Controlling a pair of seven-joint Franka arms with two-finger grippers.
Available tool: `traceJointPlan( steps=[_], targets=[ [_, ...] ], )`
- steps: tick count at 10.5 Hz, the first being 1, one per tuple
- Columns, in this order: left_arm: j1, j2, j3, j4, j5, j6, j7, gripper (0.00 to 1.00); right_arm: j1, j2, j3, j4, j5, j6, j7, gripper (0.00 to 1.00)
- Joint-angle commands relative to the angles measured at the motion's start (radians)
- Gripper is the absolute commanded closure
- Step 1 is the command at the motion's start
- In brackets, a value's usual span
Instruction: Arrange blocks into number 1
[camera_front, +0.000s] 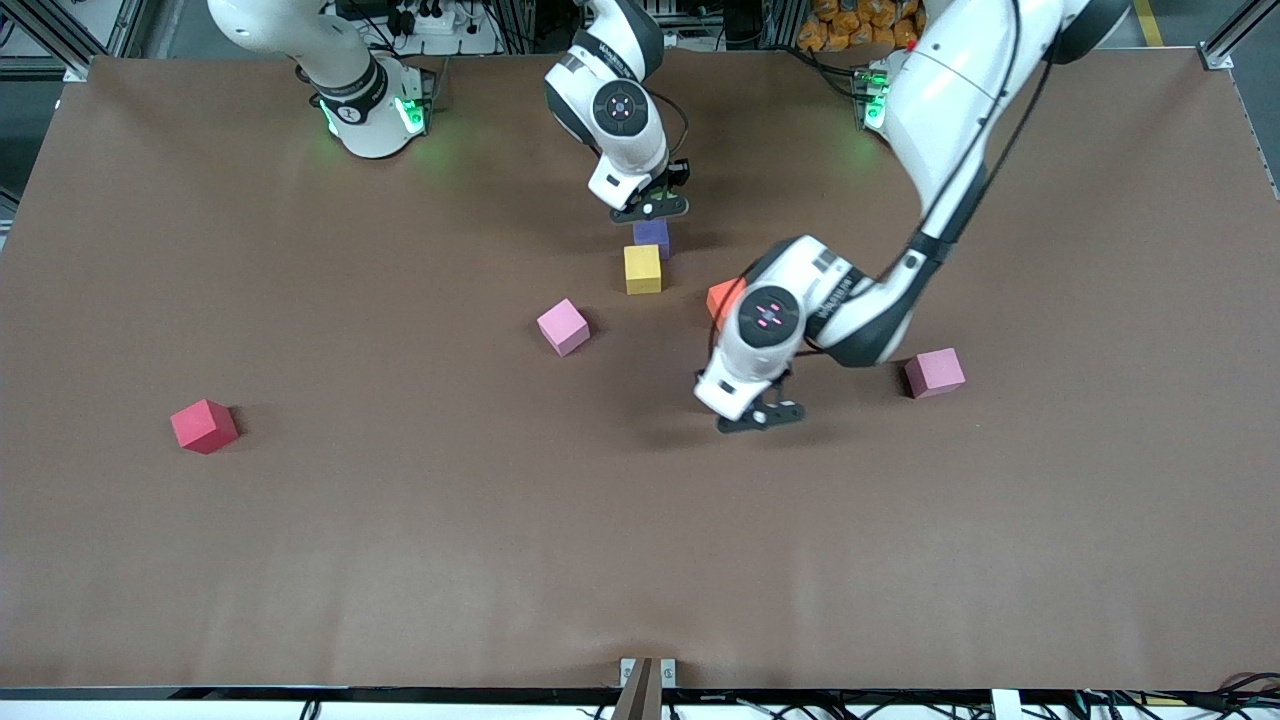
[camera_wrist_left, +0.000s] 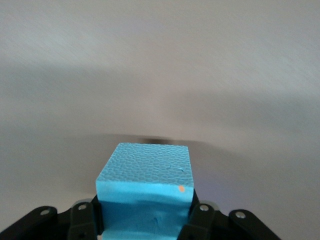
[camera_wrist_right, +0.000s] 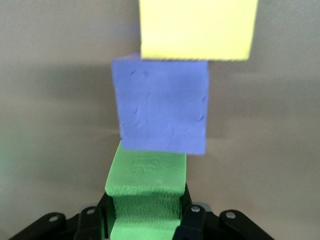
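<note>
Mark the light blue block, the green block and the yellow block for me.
light blue block (camera_wrist_left: 146, 172): left wrist view, on its top face, between the left gripper's fingers.
green block (camera_wrist_right: 146, 172): right wrist view, on its top face, in the right gripper.
yellow block (camera_front: 642, 268): front view, centre of its top face.

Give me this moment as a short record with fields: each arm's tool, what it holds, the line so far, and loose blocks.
left tool: shut on light blue block, up over the table
right tool: shut on green block, next to the purple block
line: purple block, yellow block nearer the front camera
orange block: partly hidden by left arm
loose: pink block, red block, dusty rose block
</note>
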Motion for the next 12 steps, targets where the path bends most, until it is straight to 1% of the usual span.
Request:
traceJointPlan(
  steps=[1,2,3,4,5,6,7,9,10,11,12],
  targets=[
    [-0.088,-0.005,0.007,-0.001,0.005,-0.007,-0.058,1.0,-0.007,0.014,-0.017,0.011,-0.022,-0.009,0.015,0.44],
    [-0.123,-0.005,0.007,-0.004,0.004,-0.011,-0.069,1.0,-0.007,0.014,-0.026,0.01,-0.022,-0.011,0.015,0.43],
    [-0.147,-0.003,0.007,-0.005,0.004,-0.011,-0.083,1.0,-0.007,0.012,-0.034,0.01,-0.022,-0.014,0.015,0.39],
    [-0.171,-0.002,0.007,-0.008,0.004,-0.011,-0.091,1.0,-0.008,0.011,-0.043,0.01,-0.022,-0.015,0.021,0.0],
    [-0.191,0.003,0.007,-0.008,0.004,-0.011,-0.095,1.0,-0.01,-0.005,-0.046,0.002,-0.025,-0.017,0.024,0.0],
    [-0.199,0.006,0.007,-0.005,0.002,-0.011,-0.095,1.0,-0.027,-0.047,-0.043,-0.025,-0.065,-0.018,0.024,0.0],
    [-0.2,0.007,0.006,-0.001,-0.005,-0.008,-0.095,1.0,-0.033,-0.108,-0.041,-0.079,-0.125,-0.026,0.018,0.0],
    [-0.228,0.021,0.007,0.002,-0.018,-0.002,-0.094,1.0,-0.027,-0.223,-0.038,-0.16,-0.195,-0.081,0.015,0.0],
    [-0.24,0.021,0.007,0.002,-0.018,0.01,-0.095,1.0,-0.022,-0.273,-0.032,-0.203,-0.217,-0.093,0.015,0.0],
    [-0.245,0.027,0.007,0.002,-0.018,0.037,-0.1,1.0,-0.033,-0.307,-0.008,-0.24,-0.231,-0.092,0.015,0.0],
    [-0.259,0.032,0.007,0.002,-0.018,0.051,-0.107,1.0,-0.041,-0.336,0.001,-0.271,-0.234,-0.092,0.015,0.0]
  ],
)
